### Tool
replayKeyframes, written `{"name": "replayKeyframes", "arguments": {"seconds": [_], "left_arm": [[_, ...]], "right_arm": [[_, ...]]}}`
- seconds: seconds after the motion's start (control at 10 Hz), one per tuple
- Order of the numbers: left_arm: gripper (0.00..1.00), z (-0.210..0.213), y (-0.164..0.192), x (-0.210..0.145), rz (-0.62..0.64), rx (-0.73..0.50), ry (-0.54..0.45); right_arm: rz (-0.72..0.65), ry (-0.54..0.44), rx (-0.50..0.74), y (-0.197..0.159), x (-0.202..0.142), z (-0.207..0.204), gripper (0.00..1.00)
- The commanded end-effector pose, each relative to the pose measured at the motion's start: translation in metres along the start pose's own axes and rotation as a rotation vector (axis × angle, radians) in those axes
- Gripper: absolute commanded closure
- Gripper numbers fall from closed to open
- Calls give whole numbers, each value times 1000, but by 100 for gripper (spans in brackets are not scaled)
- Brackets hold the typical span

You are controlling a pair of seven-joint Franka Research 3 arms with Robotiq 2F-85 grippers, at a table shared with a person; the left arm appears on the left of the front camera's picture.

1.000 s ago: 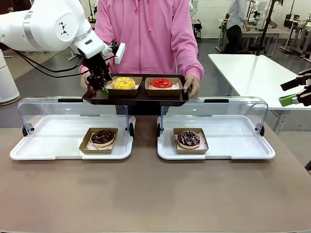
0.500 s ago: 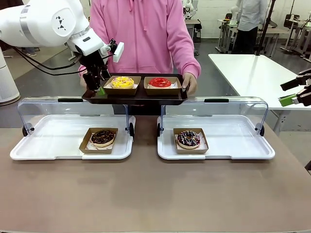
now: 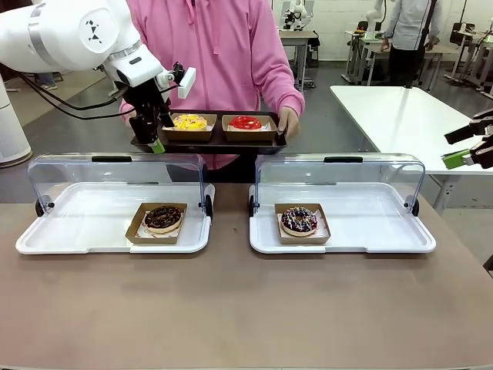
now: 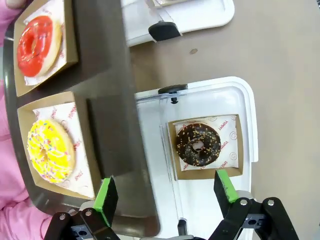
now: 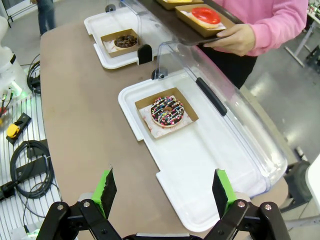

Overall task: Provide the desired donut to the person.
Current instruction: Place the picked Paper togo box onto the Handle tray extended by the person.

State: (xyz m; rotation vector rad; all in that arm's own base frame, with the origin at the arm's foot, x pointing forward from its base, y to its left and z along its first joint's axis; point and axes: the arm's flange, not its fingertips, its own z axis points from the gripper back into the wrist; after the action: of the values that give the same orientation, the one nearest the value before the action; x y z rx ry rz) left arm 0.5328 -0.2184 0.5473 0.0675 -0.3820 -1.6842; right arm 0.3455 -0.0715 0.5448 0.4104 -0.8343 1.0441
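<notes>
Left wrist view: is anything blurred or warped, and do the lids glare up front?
Left wrist view: sharp, the dark tray close and bulged by the wide lens, yellow donut clear. Front view: soft highlights on both clear lids, donuts beneath readable; background softer.

The person's head is cut off by the front view's top edge; the left gripper hides one hand.

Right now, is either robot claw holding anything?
No. The left gripper and right gripper are open, holding nothing; the person's hand holds the dark tray's edge.
</notes>
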Motion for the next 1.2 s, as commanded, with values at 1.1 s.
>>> {"name": "replayKeyframes", "arguments": {"seconds": [1.1], "left_arm": [[0, -1, 1, 0, 0, 9, -2]], "right_arm": [[6, -5, 10, 0, -2, 0, 0]]}}
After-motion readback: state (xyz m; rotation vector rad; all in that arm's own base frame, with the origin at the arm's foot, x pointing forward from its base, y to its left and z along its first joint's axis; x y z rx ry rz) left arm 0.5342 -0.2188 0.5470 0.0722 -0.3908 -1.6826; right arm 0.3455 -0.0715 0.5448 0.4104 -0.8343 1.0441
